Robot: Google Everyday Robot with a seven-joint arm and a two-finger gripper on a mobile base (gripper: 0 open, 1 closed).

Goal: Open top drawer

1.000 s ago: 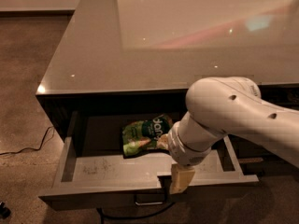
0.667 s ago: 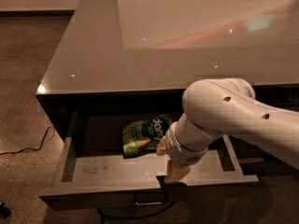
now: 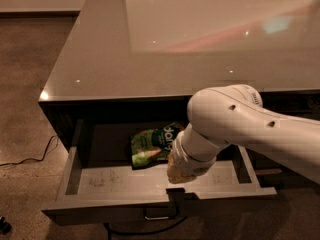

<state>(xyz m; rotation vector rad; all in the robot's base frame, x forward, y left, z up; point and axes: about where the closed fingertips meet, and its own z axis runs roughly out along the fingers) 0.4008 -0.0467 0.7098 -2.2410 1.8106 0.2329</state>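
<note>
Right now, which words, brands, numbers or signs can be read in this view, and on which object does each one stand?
Green snack bag in the top drawer: large white lettering, too blurred to read surely.
Countertop, arm and gripper, which sits low over the drawer's front edge: no text visible.

top drawer [image 3: 115, 183] open below desk [image 3: 150, 59] front edge | green snack bag [image 3: 150, 146] inside, rear centre | pincer [image 3: 179, 173] at drawer's front wall, centre

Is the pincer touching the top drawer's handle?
No: camera view has the pincer at the top drawer's front above the handle.
</note>
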